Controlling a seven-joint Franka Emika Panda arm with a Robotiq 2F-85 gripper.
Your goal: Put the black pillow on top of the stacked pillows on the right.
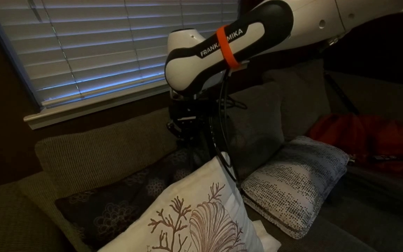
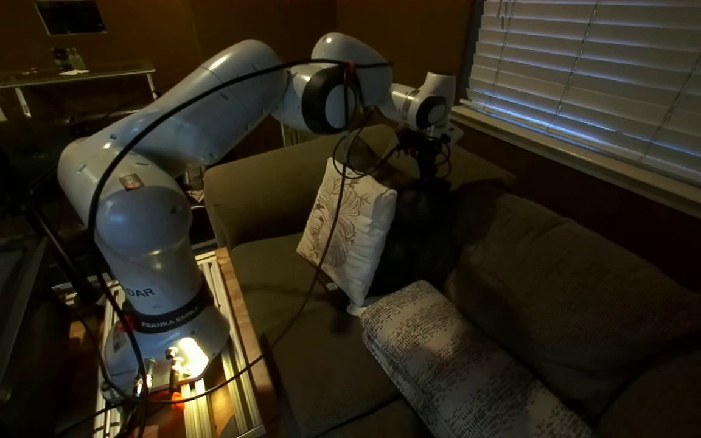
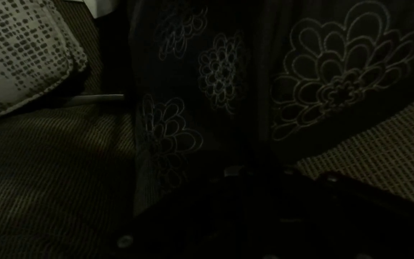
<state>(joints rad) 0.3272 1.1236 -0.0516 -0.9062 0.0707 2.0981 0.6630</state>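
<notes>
Tool [image 3: 262, 165], black pillow [image 3: 232, 82], robot base [image 2: 159, 344] in an exterior view only

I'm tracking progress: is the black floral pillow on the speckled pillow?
No, the black floral pillow sits behind the white embroidered cushion, off the speckled pillow.

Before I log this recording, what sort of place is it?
Likely a home's living room: a sofa, an embroidered white cushion on it, and window blinds behind.

The black pillow [image 1: 128, 199], creased, with pale outlined flowers, stands tilted at the sofa-seat desk's [image 2: 338, 371] back edge; the stacked pillows [image 1: 296, 185], pale and dark-speckled, lie flat nearer that edge than the front.
</notes>
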